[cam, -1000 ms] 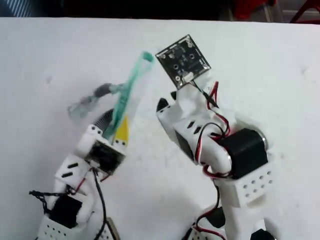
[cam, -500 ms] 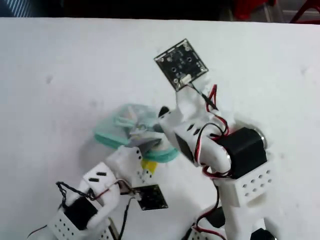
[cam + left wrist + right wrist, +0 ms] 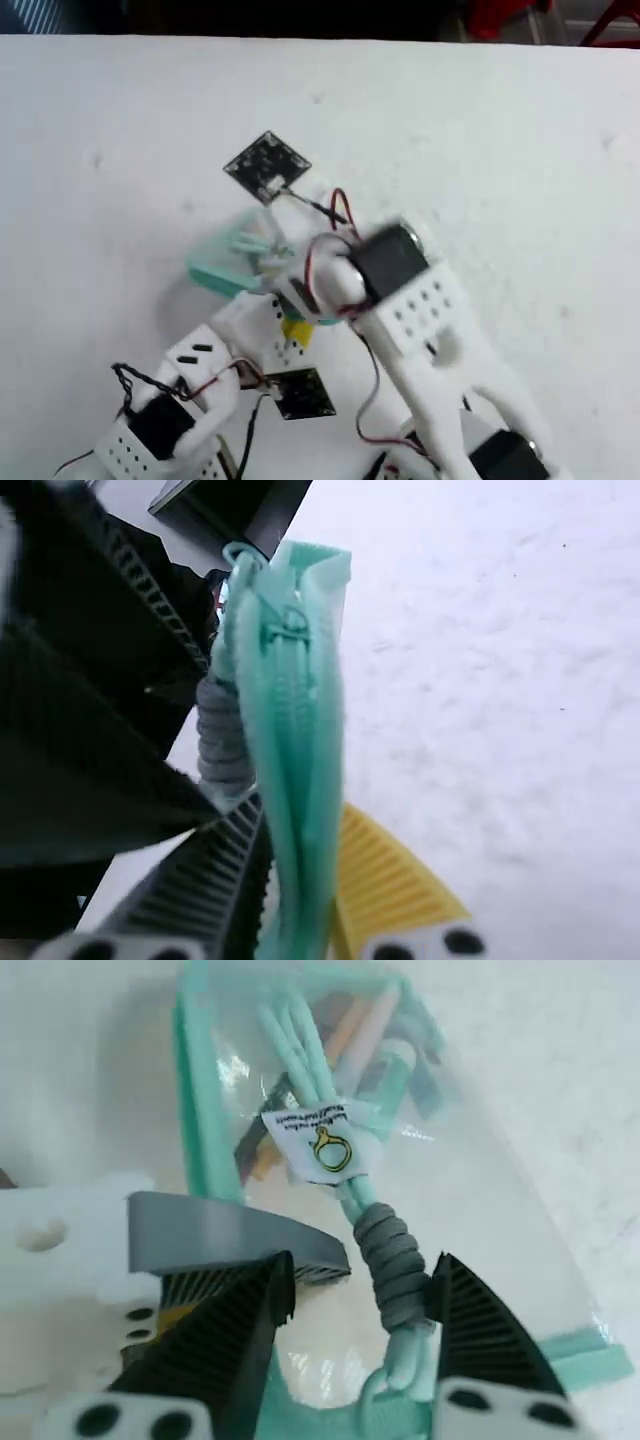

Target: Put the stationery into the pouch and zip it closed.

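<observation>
Above the white table (image 3: 480,130), near its middle and just ahead of both arms, the pouch (image 3: 222,265) is being held up with its clear wall facing up. The left gripper (image 3: 300,900) is clamping the pouch by its teal zip edge (image 3: 290,710). Its black ribbed finger (image 3: 215,870) and yellow pad (image 3: 385,880) are pressing on that edge from either side, drawn almost together with only the fabric between them. In the high view this arm is coming in from the lower left.

The right gripper (image 3: 362,1270) is hanging low over the pouch, its two black fingers spread wide and gripping nothing. The grey wrap (image 3: 392,1265) on the pull cord is sitting in the gap between them, just beside one finger; whether it is touching that finger I cannot tell. From the wrap the teal cord (image 3: 300,1050) is running across the clear wall, passing under a white tag (image 3: 320,1140).

The stationery (image 3: 350,1025) is showing through the clear wall, inside the pouch, bunched at the end away from the right gripper. How far the zip is drawn shut I cannot tell.
</observation>
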`<action>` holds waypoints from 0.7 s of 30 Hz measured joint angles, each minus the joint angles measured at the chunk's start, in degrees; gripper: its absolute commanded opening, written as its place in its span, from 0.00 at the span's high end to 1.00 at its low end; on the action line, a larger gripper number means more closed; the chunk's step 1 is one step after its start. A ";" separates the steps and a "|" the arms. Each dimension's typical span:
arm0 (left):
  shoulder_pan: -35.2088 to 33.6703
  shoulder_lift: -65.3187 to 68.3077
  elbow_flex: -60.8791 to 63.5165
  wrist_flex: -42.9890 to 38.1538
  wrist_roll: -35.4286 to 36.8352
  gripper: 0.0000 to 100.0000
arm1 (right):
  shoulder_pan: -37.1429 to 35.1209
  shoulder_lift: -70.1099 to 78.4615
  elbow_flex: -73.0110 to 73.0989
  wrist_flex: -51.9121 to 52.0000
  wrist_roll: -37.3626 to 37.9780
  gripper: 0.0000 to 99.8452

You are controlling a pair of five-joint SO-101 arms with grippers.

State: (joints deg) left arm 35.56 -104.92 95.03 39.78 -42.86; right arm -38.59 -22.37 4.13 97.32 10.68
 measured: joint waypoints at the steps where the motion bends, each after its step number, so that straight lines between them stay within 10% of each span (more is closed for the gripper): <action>1: 0.00 0.00 0.00 0.18 0.00 0.98 | 0.26 1.14 0.53 0.00 0.00 0.80; 5: 0.00 1.05 0.18 0.62 0.09 0.98 | 0.79 5.27 2.11 0.00 2.20 1.00; 21: -0.62 1.05 -0.79 -1.41 6.42 0.98 | 1.93 -0.79 -12.31 0.09 3.60 0.98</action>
State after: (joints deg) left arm 34.95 -103.87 94.24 38.37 -36.44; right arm -36.66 -23.16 -8.18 97.41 14.29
